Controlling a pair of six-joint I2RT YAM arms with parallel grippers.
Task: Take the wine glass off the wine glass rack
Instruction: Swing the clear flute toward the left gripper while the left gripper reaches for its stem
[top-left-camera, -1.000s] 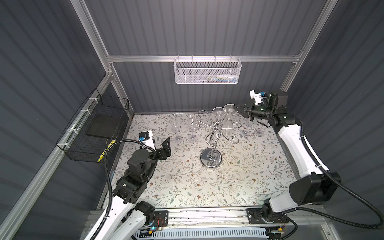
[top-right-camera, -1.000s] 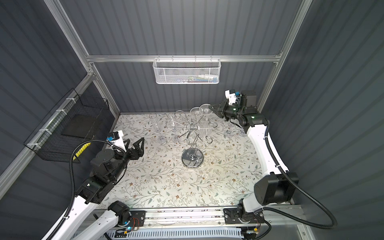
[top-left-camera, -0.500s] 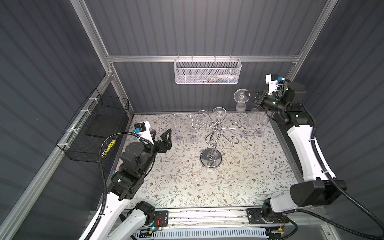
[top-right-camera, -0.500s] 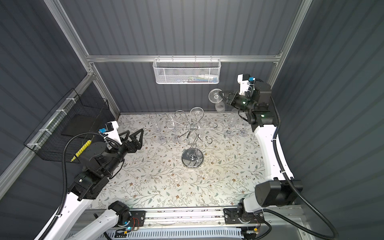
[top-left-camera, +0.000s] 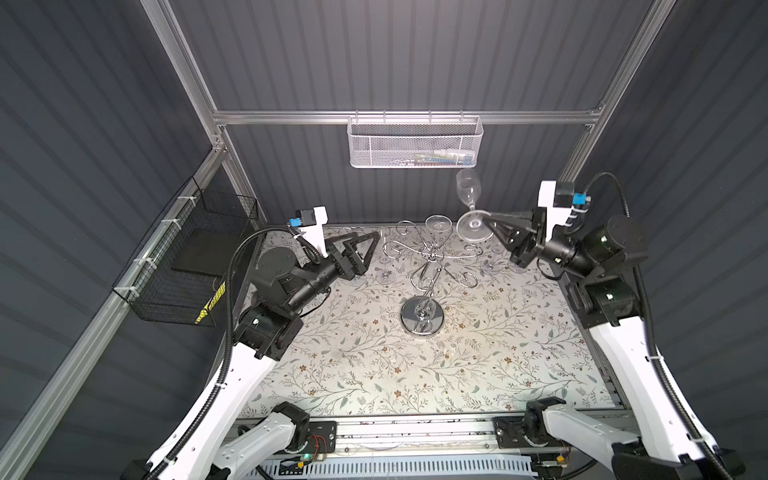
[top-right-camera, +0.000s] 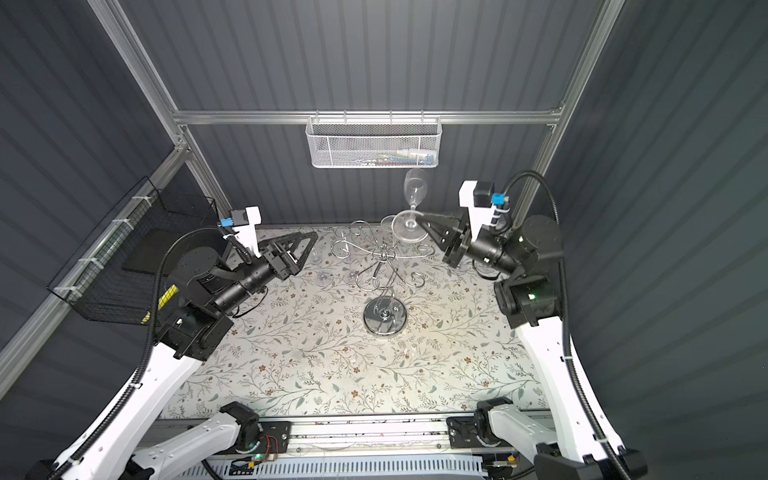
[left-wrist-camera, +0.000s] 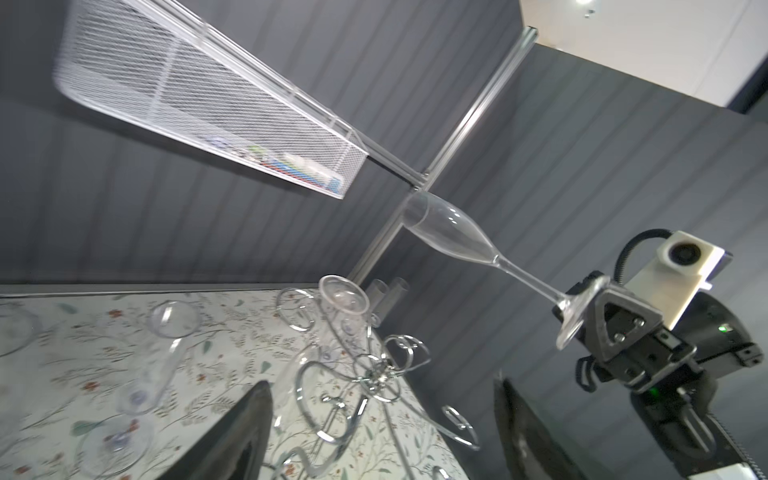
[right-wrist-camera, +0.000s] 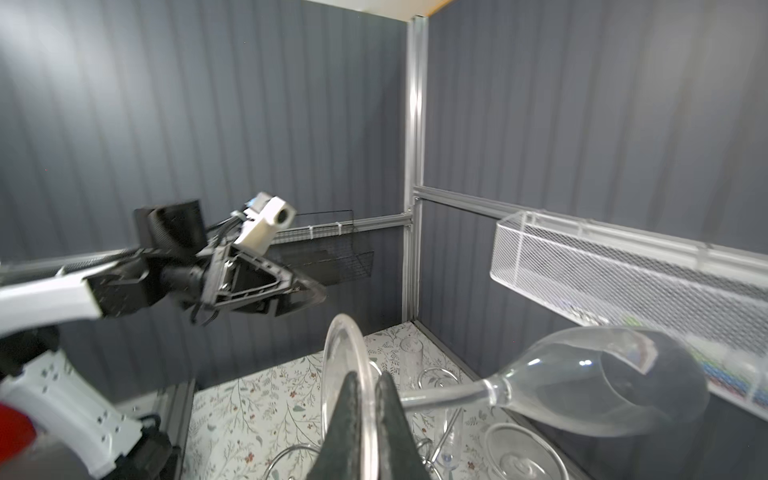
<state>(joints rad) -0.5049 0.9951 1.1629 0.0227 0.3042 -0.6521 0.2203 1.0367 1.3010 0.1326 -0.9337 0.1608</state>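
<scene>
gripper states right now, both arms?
Left gripper: open, empty.
Right gripper: shut on the clear stemmed wine glass, pinching its round foot.

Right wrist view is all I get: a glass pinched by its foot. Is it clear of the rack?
Observer: Yes. In both top views the glass is up in the air, apart from the rack, in the right gripper.
Operator: And the other claw, open or closed?
Observer: The left wrist view shows the left gripper wide open, holding nothing.
Operator: What does the rack stand on?
Observer: A round mirror base on the flowered table.
</scene>
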